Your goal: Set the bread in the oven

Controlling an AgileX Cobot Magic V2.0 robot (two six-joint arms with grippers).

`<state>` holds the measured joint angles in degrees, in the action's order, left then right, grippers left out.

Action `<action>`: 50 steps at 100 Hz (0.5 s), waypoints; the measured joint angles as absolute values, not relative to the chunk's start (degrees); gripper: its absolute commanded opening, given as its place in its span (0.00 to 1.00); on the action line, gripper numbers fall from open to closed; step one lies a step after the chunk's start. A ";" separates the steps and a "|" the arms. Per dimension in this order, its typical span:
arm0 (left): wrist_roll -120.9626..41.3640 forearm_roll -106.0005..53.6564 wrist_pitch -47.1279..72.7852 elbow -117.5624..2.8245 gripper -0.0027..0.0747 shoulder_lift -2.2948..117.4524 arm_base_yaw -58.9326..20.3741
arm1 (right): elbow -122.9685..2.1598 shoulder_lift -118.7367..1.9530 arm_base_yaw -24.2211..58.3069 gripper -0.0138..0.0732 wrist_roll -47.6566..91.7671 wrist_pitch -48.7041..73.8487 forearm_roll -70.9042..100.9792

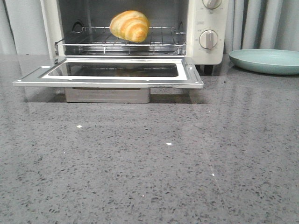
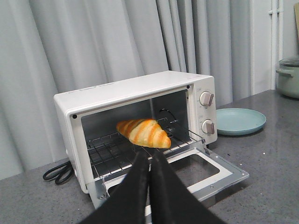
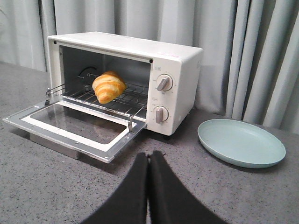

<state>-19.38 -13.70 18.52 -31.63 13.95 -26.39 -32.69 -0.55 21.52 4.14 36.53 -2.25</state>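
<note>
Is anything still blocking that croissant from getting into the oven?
Nothing visible does. The bread already sits on the wire rack inside the oven, whose door hangs fully open. Both grippers are shut and away from it.

The table [image 1: 149, 177] is grey speckled stone, polished and reflective; the oven [image 3: 180, 70] wears smooth cream enamel, its door [image 1: 112, 70] glass framed in bright metal; the wire rack [image 1: 93, 42] is shiny chrome; the bread [image 1: 130, 25] looks glazed; the plate [image 3: 240, 142] matt pale green; both jaws matt black.
</note>
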 measured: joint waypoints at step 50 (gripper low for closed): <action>-19.38 -13.32 18.63 -30.38 0.01 13.16 -25.93 | -32.69 -0.55 21.52 0.10 4.02 36.62 -2.25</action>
